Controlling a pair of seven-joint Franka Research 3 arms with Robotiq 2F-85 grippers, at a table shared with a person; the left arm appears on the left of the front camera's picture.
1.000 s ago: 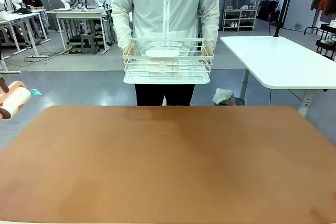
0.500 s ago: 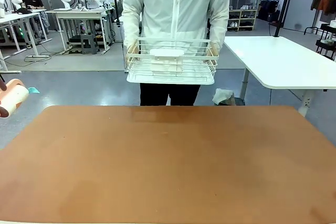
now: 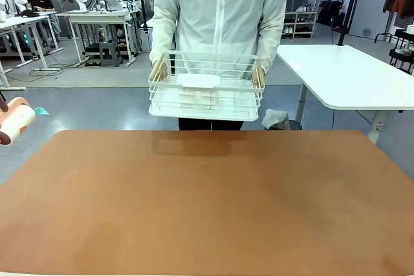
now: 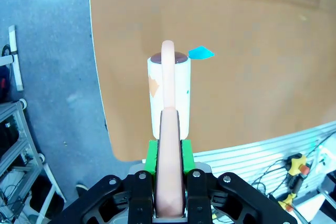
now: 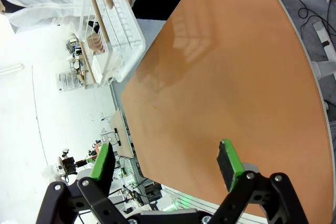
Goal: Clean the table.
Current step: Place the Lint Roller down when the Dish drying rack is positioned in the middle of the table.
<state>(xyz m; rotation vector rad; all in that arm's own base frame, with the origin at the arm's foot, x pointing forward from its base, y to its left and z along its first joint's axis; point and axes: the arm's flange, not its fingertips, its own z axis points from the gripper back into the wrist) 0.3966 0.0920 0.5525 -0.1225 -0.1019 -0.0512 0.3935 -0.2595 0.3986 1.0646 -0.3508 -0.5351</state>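
Note:
The table [image 3: 207,205] has a bare reddish-brown top. My left gripper [image 4: 168,156] is shut on the pink handle of a lint roller [image 4: 168,90] with a white roll, held over the table's left edge [image 4: 102,103]. The roller's end [image 3: 16,123] shows at the left side in the front view, with a small turquoise bit [image 4: 200,53] beside its tip. My right gripper [image 5: 165,163] hangs open above the table [image 5: 226,77], nothing between its green pads. At the far edge a person holds a white wire basket [image 3: 206,88] in both hands, also seen in the right wrist view [image 5: 113,30].
A white-topped table [image 3: 349,75] stands at the back right, beyond the brown one. Grey floor lies to the left of the table edge [image 4: 52,77]. Cables and a rail run along the near side [image 4: 273,156].
The person has shifted the basket slightly left and lower, closer to the table's far edge. The lint roller has stayed in place.

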